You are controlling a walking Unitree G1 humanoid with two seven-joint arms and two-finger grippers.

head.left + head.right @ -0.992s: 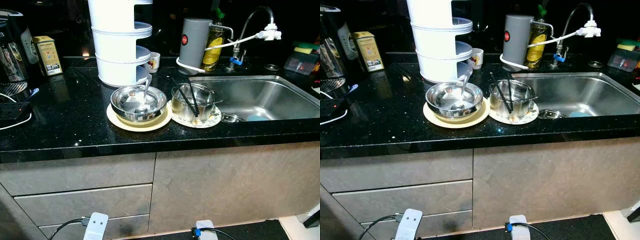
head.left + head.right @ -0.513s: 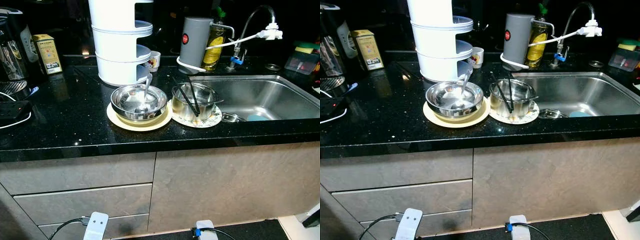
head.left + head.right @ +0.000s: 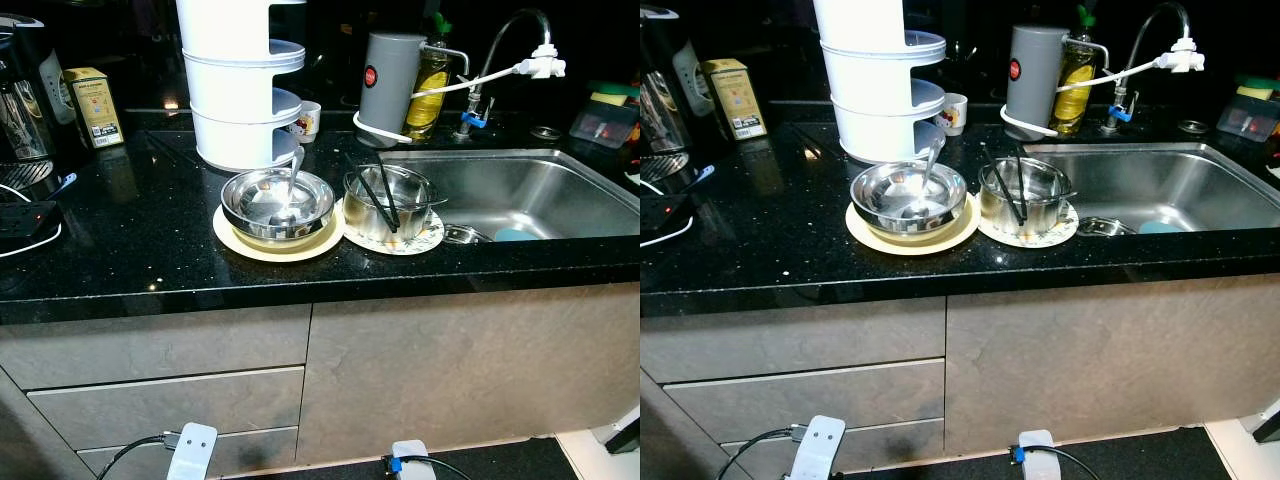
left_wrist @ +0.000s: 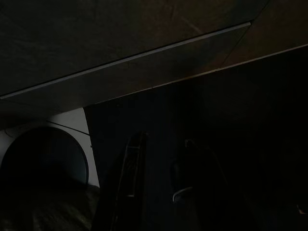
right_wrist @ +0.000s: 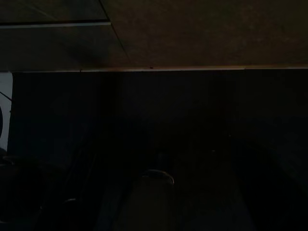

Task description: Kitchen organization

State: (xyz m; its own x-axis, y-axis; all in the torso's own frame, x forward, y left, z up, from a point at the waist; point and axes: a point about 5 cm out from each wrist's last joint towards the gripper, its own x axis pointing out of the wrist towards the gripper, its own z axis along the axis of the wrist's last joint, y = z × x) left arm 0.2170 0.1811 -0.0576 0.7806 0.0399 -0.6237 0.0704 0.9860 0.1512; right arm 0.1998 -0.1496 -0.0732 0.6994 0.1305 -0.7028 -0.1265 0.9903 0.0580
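Bowls sit at the front of the counter, 2 of them, side by side just left of the sink. The wide bowl is polished steel, shallow and round, resting on a plain cream plate, with a steel spoon leaning inside it. The deeper steel bowl stands on a patterned plate whose rim touches the cream one, and 2 black chopsticks lean across it.

Behind the bowls rises a white tiered rack, smooth and round, with a small printed cup just beside it. A grey cylinder with a red dot stands near the sink's back corner, a yellow bottle behind it, and a curved tap carries a white hose. The sink is brushed steel with something pale blue at its bottom. At the far left are a yellow tin and a dark glossy appliance.

The counter is black speckled stone, shiny under the light. Below it are matte grey-brown cabinet fronts; the room behind is dark.

Both my arms hang low in the shade. In the dim left wrist view my left gripper shows only as dark shapes, and in the right wrist view my right gripper is just as murky; I cannot tell how either pair of jaws stands.
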